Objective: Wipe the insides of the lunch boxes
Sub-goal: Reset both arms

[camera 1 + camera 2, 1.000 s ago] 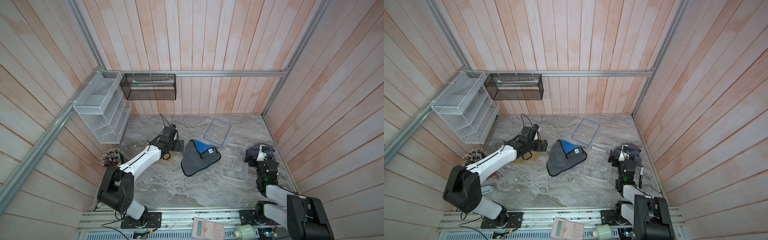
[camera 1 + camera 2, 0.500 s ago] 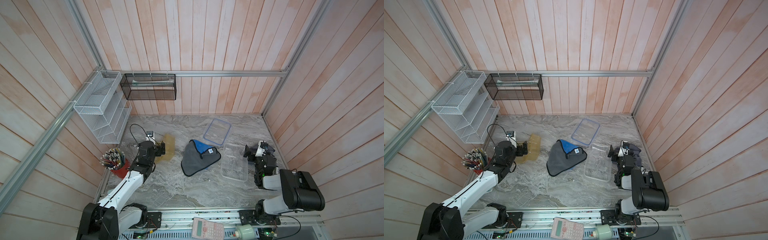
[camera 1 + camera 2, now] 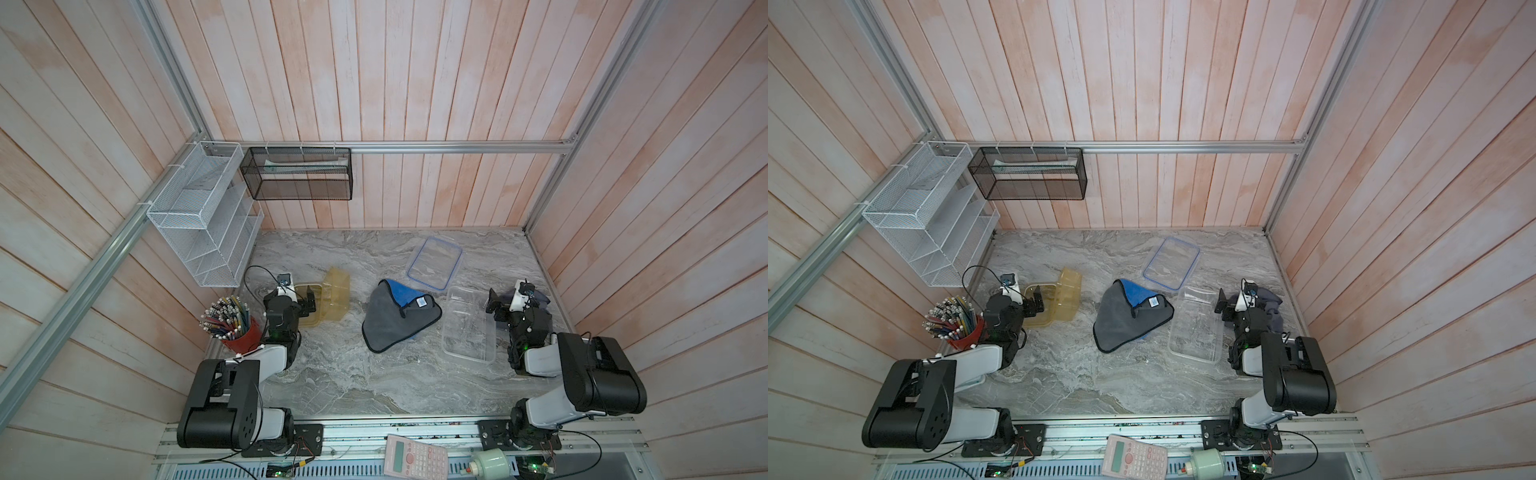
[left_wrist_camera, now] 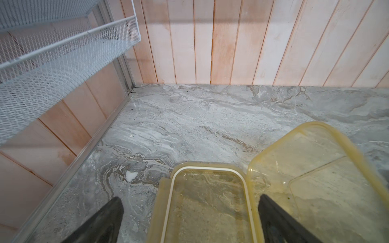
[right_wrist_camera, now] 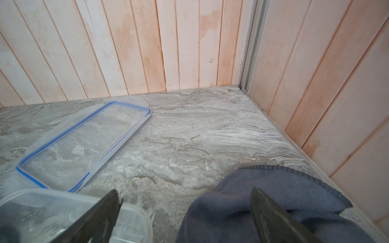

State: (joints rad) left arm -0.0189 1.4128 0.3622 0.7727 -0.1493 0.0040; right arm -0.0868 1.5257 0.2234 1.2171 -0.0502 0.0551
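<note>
While left gripper (image 4: 190,199) hung spread wide over the yellow lid (image 4: 210,212), yellow box (image 4: 328,181) sat just beside one finger, translucent, kinda tilted | right gripper (image 5: 185,191) was wide open too, holding nothing, between clear box (image 3: 469,332) corner and grey cloth (image 5: 221,210) | clear box lay lidless, see-through | blue-rimmed lid (image 3: 434,262) lay flat near it

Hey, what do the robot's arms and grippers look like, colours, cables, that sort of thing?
The left arm and right arm both have white links between bulky black joint housings, with thin black cables looping off them. The left gripper and right gripper each have two dark, tapered fingers. No lettering is legible.
</note>
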